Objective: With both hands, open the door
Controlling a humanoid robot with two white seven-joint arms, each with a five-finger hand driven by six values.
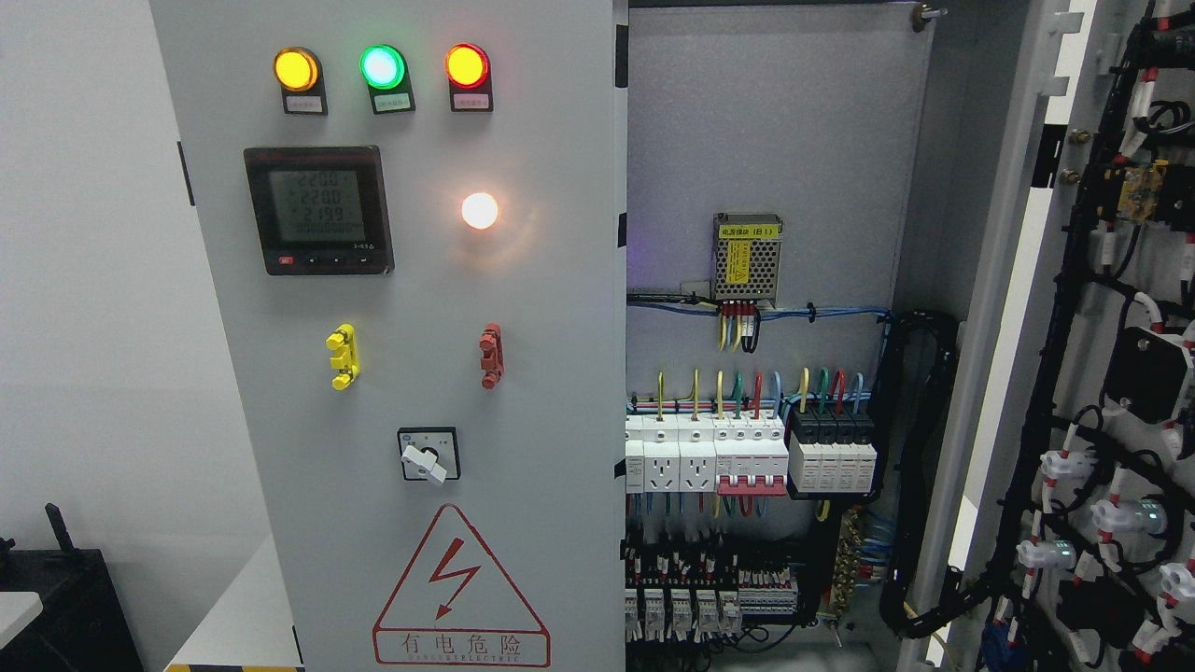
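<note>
Neither hand shows anywhere in the head view, so whether the fingers are spread, curled or gripping anything cannot be told.

The main risk from here is contact with energised parts. The cabinet interior (775, 280) is exposed, and the indicator lamps (382, 66) and the digital meter (317, 209) are lit, so the gear looks powered. A hand reaching in past the frame could brush the circuit breakers (747, 453) or the coloured wires above them. The right door (1111, 373) carries its own wiring loom on its inner face — a push or pull placed there could snag a cable or knock a lamp holder. Swinging it further might also strain the black cable bundle (920, 448) running near the hinge side.

The right door stands at the picture's right, swung wide and seen from the inside. The left door (411, 373) remains closed, filling the middle-left — grey, with a rotary switch (428, 455), a yellow and a red handle-like fitting, and a red high-voltage warning triangle (459, 593) low down. By this look the task is half done at most.
</note>
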